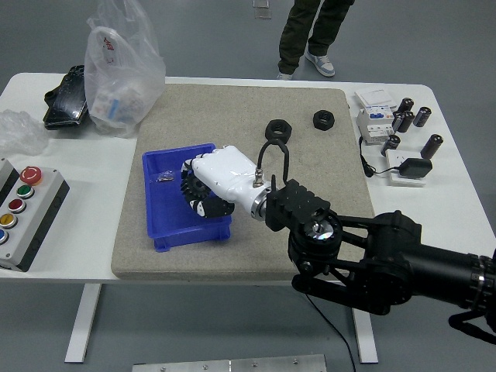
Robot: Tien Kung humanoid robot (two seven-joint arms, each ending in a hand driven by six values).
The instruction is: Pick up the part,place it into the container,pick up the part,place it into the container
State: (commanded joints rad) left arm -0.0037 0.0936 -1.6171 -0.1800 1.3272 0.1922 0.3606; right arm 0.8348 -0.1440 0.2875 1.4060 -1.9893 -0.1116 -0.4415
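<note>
Curling fingers [195,203] over blue container [159,225]
</note>
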